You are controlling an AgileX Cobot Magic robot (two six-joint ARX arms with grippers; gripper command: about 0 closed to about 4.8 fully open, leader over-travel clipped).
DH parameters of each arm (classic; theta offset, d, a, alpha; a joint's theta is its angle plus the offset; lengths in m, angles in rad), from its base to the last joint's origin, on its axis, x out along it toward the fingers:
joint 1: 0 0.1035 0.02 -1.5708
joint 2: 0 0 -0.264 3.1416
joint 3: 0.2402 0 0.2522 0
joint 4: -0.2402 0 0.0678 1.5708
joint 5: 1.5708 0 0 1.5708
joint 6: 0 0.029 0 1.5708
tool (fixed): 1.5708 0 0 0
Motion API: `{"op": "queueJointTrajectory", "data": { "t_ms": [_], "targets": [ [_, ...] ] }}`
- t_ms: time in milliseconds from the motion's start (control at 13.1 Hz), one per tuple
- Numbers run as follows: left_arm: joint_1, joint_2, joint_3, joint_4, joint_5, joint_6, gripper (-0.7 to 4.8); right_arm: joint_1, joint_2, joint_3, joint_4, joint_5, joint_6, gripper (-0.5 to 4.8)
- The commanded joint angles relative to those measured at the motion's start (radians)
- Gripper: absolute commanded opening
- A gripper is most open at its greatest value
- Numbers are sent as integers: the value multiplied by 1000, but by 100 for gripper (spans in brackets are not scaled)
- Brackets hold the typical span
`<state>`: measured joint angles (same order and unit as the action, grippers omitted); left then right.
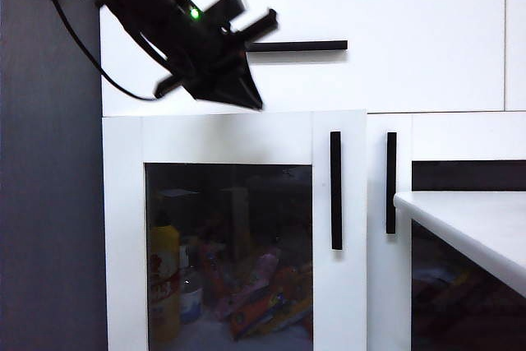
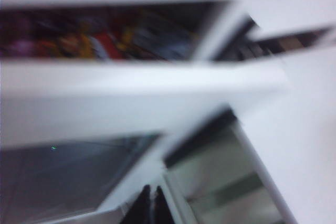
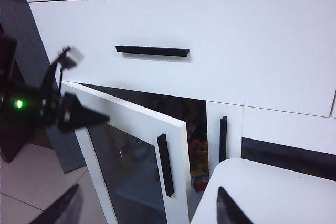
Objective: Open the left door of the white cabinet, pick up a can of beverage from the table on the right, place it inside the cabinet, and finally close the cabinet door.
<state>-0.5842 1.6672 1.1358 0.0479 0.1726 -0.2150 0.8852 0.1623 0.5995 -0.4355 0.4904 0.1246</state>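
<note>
Standing ajar, the left door (image 3: 134, 166) has swung outward from the white cabinet (image 3: 220, 35); its black handle (image 3: 165, 165) runs vertically along the free edge. Left gripper (image 1: 220, 92) hangs above the door, fingers pressed together (nothing held). Right gripper (image 3: 149, 205) waits spread wide over the table (image 3: 273, 192). Grey wall at left.
</note>
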Motion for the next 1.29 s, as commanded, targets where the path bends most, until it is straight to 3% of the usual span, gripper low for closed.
{"op": "queueJointTrajectory", "data": {
  "t_ms": [76,152,305,609,685,761,1295],
  "targets": [
    [-26,2,-45,146,-49,2,-5,-1,0,5,13,10,-2,327],
    [-27,13,-46,171,-65,6,-1,-2,0,5,12,9,-2,327],
    [-27,78,-45,254,-69,28,62,-2,0,5,8,10,-3,326],
    [-28,174,-45,323,-101,24,47,-1,0,5,3,9,-2,326],
    [-27,183,-45,357,-106,24,1,-1,0,5,-8,9,-2,326],
    [-27,183,-45,378,-108,24,-6,-1,0,5,-17,10,-2,326],
    [-25,289,-45,615,-180,60,-6,-1,0,5,-40,32,-3,322]
  ]
}}
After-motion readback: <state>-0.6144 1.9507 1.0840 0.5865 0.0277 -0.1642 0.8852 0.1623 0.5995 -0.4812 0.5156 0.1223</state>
